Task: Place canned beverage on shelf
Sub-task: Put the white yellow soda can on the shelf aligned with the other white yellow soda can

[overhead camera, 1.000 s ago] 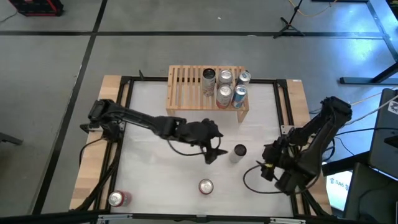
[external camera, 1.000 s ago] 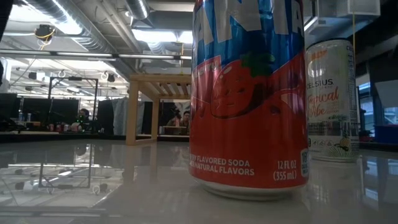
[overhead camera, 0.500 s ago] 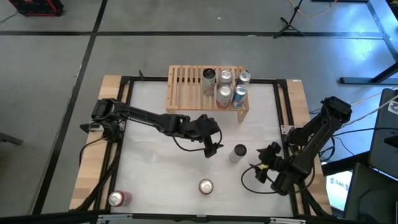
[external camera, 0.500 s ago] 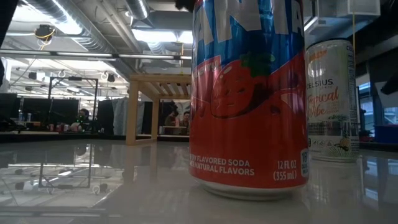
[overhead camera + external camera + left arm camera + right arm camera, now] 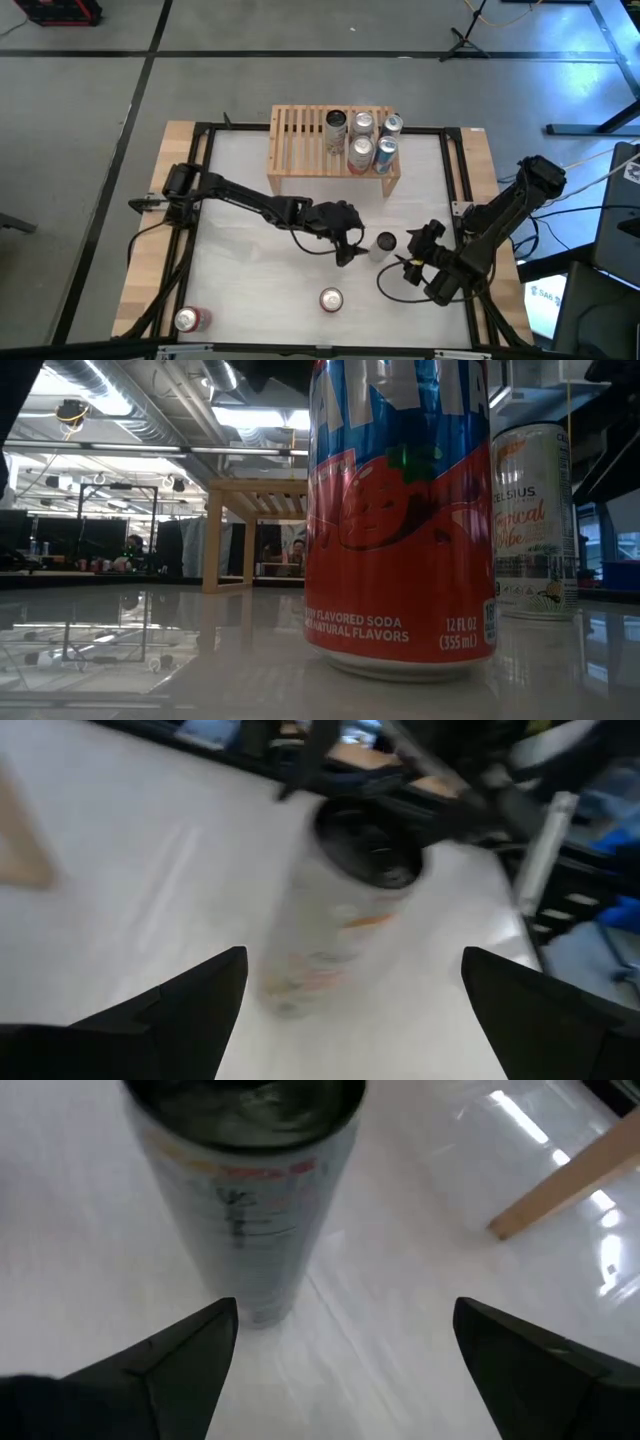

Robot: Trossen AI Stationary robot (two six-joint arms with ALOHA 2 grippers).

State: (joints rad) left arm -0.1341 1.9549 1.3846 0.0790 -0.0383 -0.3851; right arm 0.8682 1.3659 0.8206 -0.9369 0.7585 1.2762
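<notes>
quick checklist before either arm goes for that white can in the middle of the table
1. White can upright on the table: ok, standing, top up.
2. Left hand open: ok, fingers spread, can ahead of them, not touching.
3. Right hand open: ok, fingers spread, can in front, not held.
4. Only one arm heading for the can: not ok, both hands flank it from opposite sides; collision looks possible.
5. Free room on the shelf: ok, five cans crowd its right part, left slats bare.
6. Other cans out of the way: ok, the can with the red and blue label and the red can stand nearer the front edge.
</notes>
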